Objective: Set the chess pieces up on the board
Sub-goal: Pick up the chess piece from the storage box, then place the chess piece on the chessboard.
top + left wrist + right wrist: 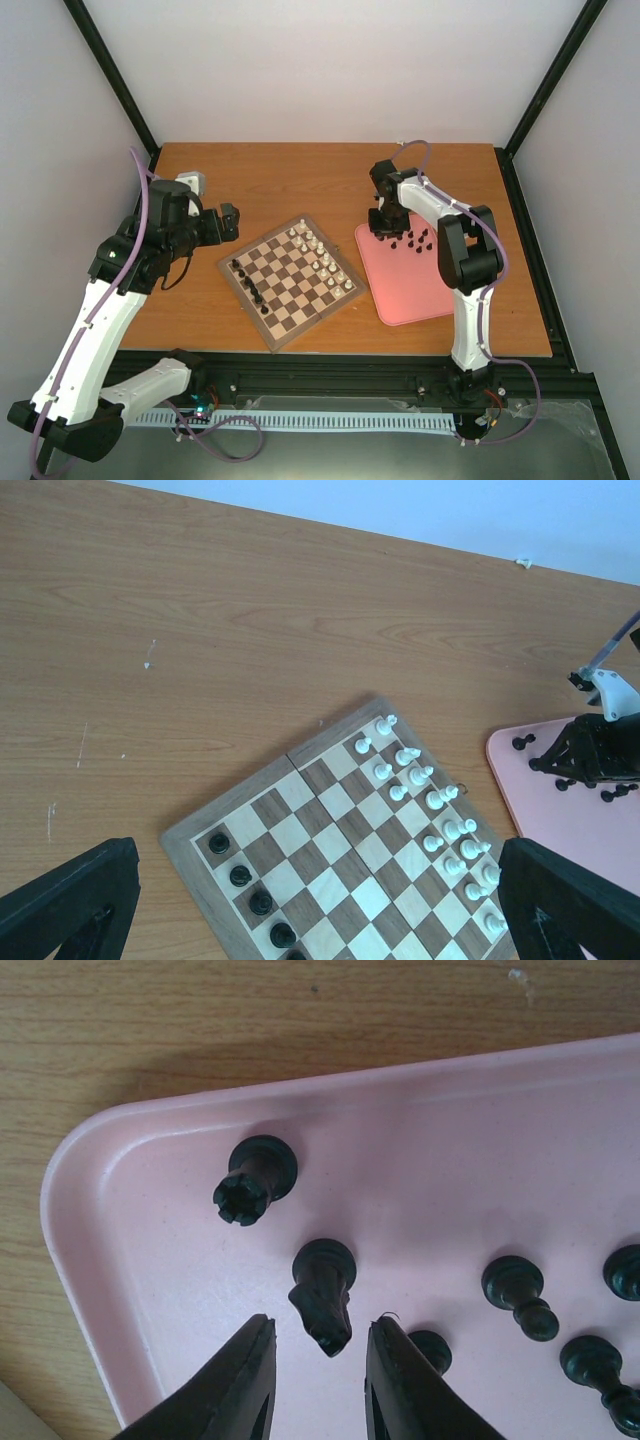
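The board point(300, 292) lies at mid-table. Several black chess pieces point(250, 285) stand along its left edge, small white ones along its right edge. More black pieces point(415, 240) stand in a pink tray point(415, 295). My right gripper point(385, 228) is low over the tray's far-left corner. In the right wrist view it point(320, 1326) is open, its tips on either side of a black knight's point(325, 1285) head, with a gap on both sides. A black rook point(255, 1180) stands just beyond. My left gripper point(320, 920) hangs wide open to the left of the board point(330, 852), holding nothing.
Other black pieces point(515, 1290) stand to the right of the knight, one point(436, 1345) partly behind my right finger. The tray's rim point(70, 1210) curves close on the left. White pieces point(420, 790) line the board's edge nearest the tray point(540, 800). Bare wood surrounds the board.
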Tool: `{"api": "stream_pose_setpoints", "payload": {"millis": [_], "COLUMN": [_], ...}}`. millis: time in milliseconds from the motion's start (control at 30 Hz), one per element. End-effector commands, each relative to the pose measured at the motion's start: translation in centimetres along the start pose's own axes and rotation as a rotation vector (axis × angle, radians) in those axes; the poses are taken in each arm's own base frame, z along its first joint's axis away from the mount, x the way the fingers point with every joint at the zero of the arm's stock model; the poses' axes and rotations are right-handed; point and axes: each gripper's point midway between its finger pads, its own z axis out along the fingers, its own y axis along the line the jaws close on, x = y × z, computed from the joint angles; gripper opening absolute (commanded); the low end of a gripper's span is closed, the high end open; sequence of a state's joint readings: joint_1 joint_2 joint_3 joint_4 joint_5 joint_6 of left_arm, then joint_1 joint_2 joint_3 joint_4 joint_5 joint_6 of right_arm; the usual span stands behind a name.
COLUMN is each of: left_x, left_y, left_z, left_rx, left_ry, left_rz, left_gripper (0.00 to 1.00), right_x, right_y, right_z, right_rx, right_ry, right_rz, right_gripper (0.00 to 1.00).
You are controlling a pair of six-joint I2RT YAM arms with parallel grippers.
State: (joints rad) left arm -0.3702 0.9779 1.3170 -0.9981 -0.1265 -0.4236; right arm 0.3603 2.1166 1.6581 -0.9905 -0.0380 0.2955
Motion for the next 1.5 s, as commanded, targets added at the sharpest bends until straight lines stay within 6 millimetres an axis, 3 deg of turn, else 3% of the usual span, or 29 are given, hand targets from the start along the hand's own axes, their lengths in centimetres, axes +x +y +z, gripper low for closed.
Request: {"api": "stream_pose_setpoints", "payload": {"millis": [0, 267, 467, 667, 800, 1000, 1133, 1300, 1467], "left_x": [-0.4, -0.4, -0.4, -0.3, -0.4, -0.3, -0.3, -0.5, -0.5], "left_y": [-0.2, -0.3, -0.2, -0.1, -0.1, -0.1, 0.0, 0.2, 0.8], "left_z": [-0.1, -0.3, -0.6, -1.1, -1.6, -2.2, -2.8, -4.0, -5.2], "left_rx": [0.011, 0.017, 0.016, 0.022, 0.031, 0.043, 0.040, 0.044, 0.032], "left_ry": [-0.017, -0.016, -0.019, -0.028, -0.040, -0.049, -0.055, -0.082, -0.112], "left_rz": [-0.024, -0.019, -0.015, -0.014, -0.013, -0.006, 0.004, 0.012, 0.015], "left_gripper": [1.00, 1.00, 1.00, 1.00, 1.00, 1.00, 1.00, 1.00, 1.00], "right_x": [-0.4, -0.8, -0.9, -0.6, 0.3, 2.6, 5.6, 11.1, 15.3], "right_y": [0.2, 0.3, 0.2, 0.3, 1.8, 4.9, 8.2, 16.1, 22.0], "right_z": [0.5, 0.7, -0.6, -3.8, -7.1, -11.7, -13.2, -13.3, -12.3], "right_rx": [0.009, 0.005, 0.012, 0.021, 0.016, 0.005, 0.001, -0.079, -0.096], "right_ry": [0.000, -0.012, -0.038, -0.071, -0.083, -0.097, -0.072, -0.008, 0.045], "right_rz": [-0.014, -0.014, -0.009, -0.015, -0.052, -0.115, -0.178, -0.305, -0.409], "right_gripper": [0.26, 0.14, 0.08, 0.08, 0.08, 0.08, 0.08, 0.08, 0.08]}}
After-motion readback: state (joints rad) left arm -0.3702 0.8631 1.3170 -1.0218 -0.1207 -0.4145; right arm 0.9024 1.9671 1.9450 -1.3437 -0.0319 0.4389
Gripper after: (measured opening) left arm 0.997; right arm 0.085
